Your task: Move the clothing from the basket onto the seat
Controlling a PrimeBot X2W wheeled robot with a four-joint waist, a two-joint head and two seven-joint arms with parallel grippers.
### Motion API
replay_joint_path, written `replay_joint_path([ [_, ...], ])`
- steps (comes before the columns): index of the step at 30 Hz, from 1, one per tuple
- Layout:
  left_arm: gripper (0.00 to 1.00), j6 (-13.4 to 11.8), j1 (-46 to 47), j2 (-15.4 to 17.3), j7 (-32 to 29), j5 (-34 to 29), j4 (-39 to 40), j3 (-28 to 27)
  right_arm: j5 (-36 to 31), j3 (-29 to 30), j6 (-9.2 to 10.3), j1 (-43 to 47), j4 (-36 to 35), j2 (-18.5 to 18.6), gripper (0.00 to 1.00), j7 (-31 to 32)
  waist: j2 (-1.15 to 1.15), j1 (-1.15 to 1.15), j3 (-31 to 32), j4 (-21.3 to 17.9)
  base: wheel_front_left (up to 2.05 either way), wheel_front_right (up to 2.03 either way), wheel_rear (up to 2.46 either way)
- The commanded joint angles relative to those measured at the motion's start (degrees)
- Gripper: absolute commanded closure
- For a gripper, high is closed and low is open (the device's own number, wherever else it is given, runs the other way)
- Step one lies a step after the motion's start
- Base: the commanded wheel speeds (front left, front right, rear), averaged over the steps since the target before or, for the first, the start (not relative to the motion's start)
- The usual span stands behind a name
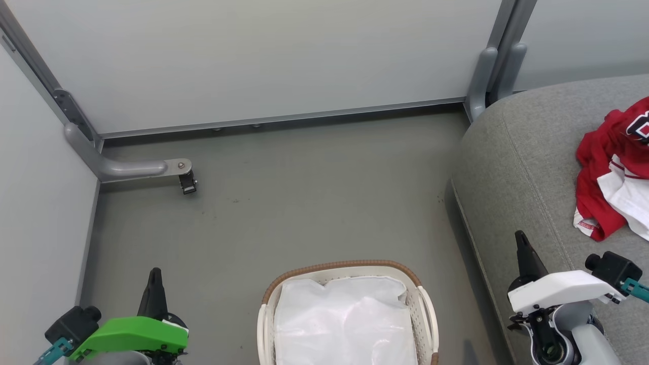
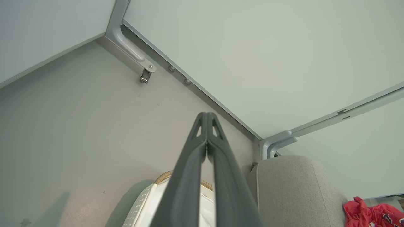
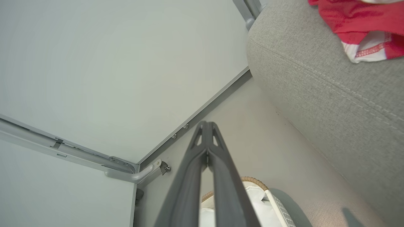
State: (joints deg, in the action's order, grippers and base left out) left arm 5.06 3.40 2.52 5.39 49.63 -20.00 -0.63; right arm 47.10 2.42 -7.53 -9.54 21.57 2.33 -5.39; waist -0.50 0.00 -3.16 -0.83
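Showing the clothing (image 1: 611,172) heaped on the seat (image 1: 512,167), ahead of the right gripper (image 1: 522,243) and to its right, well apart from its tips. Crumpled red fabric uppermost, white panels folded under it, and a hem band of fine red-and-white stripes on the edge nearest that gripper. Navy patch with pale lettering at the heap's far end, cut by the head view's border and not legible. Same striped hem and red folds repeated in the right wrist view, up and to the right of the fingers, lying on grey stitched upholstery. Fingers of the right gripper pressed together tip to tip, pinching nothing, just beside the seat's rounded edge. Likewise the left gripper (image 1: 155,276), pressed together and closed on itself, above bare floor (image 1: 284,203). Between the two grippers, on the floor, the basket (image 1: 429,309): white, perforated, with a brown woven rim, holding a white liner sheet (image 1: 345,324). From the left wrist, a red fold of the clothing far to the right of the fingers, on the seat.
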Motion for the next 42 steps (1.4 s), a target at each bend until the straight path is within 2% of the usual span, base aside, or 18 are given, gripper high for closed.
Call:
replay_joint_path([
  [1, 1.00, 0.4, 1.7, 0.3, -0.4, 1.8, 1.1, -0.5, 2.0, 0.3, 0.03, 0.2, -1.1, 0.4, 1.00, 0.6, 0.16, 0.00, 0.1, 0.0, 0.00, 0.00, 0.00],
  [42, 1.00, 1.6, 2.9, 0.4, -7.1, 25.2, 3.9, -3.8, 26.8, 2.6, 0.04, 1.9, -4.8, 0.5, 1.00, 7.2, 0.32, 0.00, 1.5, 0.4, 0.00, 0.00, 0.00],
])
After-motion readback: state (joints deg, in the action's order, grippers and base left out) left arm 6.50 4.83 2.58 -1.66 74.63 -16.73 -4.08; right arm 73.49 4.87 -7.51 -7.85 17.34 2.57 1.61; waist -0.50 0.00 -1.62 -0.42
